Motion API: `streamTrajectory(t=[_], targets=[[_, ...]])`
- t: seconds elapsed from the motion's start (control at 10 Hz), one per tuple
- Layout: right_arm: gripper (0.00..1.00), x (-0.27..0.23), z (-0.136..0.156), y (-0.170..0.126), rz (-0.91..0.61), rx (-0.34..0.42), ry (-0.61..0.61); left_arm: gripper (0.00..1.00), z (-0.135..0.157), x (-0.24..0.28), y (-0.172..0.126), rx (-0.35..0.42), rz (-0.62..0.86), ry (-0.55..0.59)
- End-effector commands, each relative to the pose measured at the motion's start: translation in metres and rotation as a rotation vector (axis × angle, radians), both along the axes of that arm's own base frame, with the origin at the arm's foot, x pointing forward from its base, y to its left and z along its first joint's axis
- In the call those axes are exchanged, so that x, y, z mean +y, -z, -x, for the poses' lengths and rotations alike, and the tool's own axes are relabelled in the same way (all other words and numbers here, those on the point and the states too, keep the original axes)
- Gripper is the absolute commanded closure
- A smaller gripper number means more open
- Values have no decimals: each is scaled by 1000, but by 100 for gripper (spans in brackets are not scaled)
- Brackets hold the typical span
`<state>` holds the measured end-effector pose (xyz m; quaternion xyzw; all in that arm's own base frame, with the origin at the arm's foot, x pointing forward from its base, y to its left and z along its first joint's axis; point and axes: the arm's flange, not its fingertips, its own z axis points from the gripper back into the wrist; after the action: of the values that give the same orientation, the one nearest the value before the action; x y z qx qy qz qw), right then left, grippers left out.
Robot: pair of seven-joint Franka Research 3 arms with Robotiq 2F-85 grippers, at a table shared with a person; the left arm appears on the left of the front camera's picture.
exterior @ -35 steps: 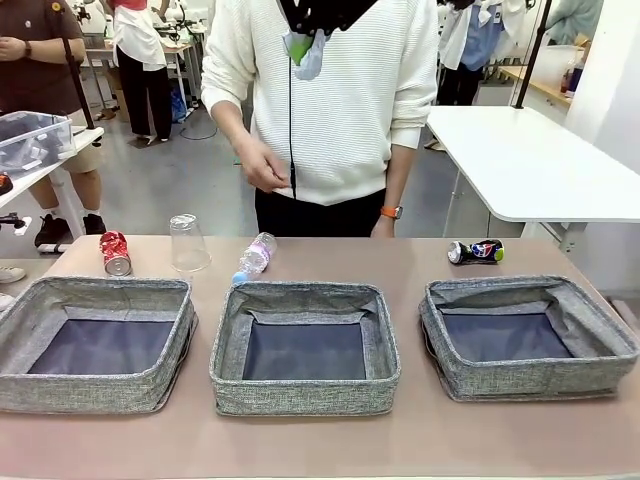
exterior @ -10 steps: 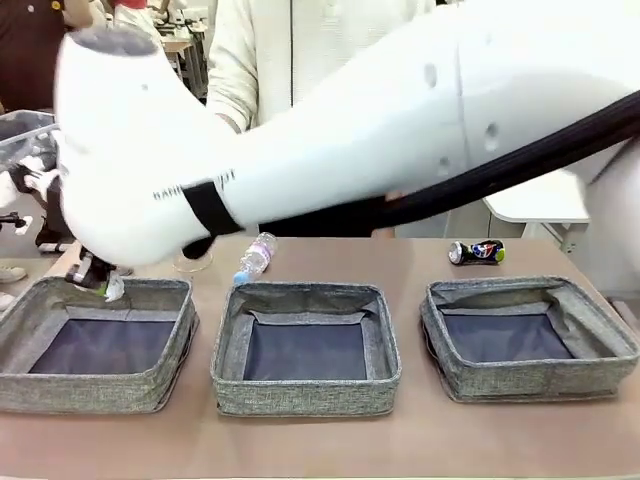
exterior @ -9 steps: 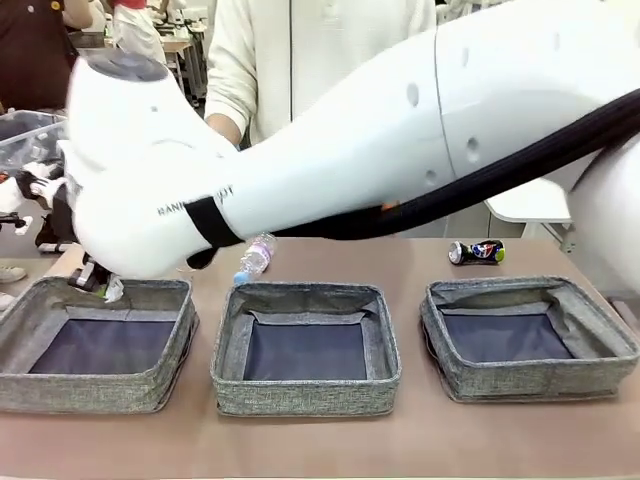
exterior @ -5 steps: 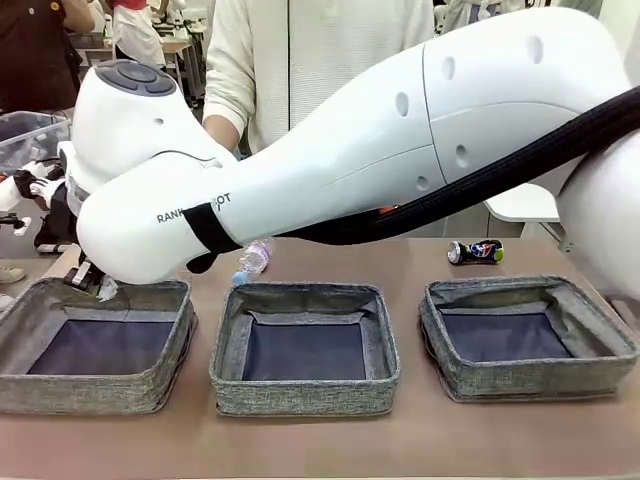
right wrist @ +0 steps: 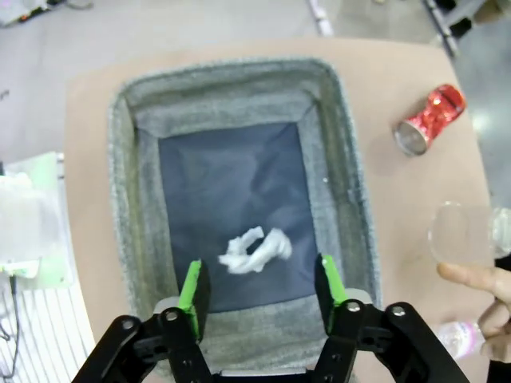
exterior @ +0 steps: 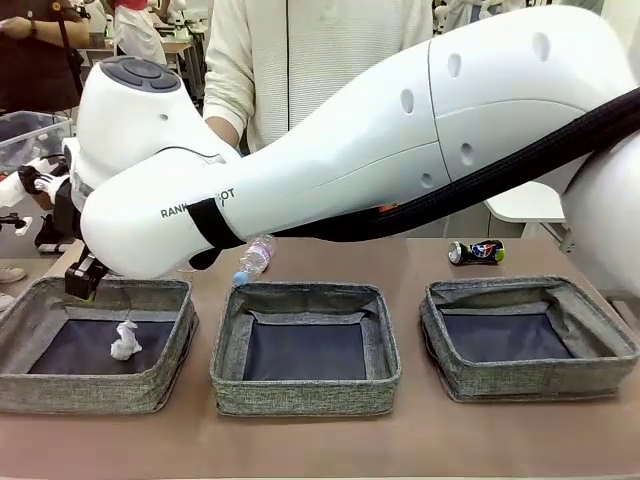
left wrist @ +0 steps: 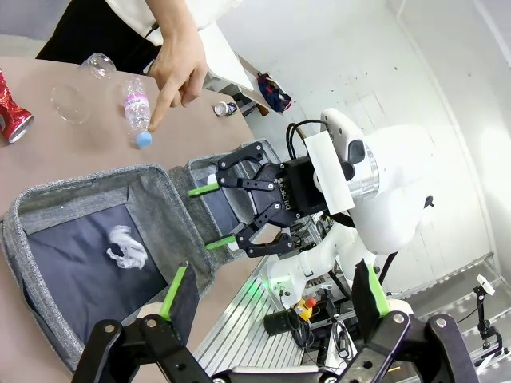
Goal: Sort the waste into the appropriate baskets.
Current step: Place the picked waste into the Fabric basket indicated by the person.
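Observation:
A crumpled white paper ball [exterior: 124, 340] lies loose on the dark bottom of the left basket [exterior: 110, 395]. My right gripper [right wrist: 260, 289] hangs open just above it, nothing between its green pads; the ball [right wrist: 255, 250] lies beyond the fingertips. That arm reaches across from the right, its gripper [exterior: 80, 283] over the basket's far rim. My left gripper [left wrist: 271, 291] is open and empty, held high off to the side. Behind the baskets lie a red can [right wrist: 431, 120], a clear cup [right wrist: 459, 231], a blue-capped bottle [exterior: 255, 255] and a dark-blue can [exterior: 476, 251].
The middle basket [exterior: 305, 395] and right basket [exterior: 530, 380] hold nothing. A person stands at the far side; a hand [left wrist: 180, 72] points a finger down at the bottle [left wrist: 134, 112]. My right arm's big white link spans the table above the baskets.
The right gripper has opened and let go of the paper ball, which dropped from the fingers at the far rim onto the left basket's bottom. The left gripper has stayed open.

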<state>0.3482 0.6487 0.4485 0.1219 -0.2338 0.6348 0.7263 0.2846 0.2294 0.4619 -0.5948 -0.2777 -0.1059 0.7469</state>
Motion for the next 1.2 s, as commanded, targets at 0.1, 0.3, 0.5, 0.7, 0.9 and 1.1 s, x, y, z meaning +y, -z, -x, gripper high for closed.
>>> streamTrajectory(t=[0.1, 0.3, 0.5, 0.7, 0.9, 1.1], targets=[[0, -18, 2, -7, 8, 27, 24, 0, 0, -1, -2, -28, 13, 3], [0, -21, 2, -9, 14, 33, 29, 0, 0, -1, -2, -28, 13, 3], [0, -36, 11, -22, 22, 163, 72, 0, 0, -1, -2, -28, 13, 3], [0, -114, 64, -69, 33, 168, 191, 0, 0, -1, -2, -28, 13, 3], [0, -214, 142, -89, 14, 151, 455, 0, 0, -1, -2, -28, 13, 3], [0, -285, 176, -57, -45, 199, 678, 0, 0, -1, -2, -28, 13, 3]])
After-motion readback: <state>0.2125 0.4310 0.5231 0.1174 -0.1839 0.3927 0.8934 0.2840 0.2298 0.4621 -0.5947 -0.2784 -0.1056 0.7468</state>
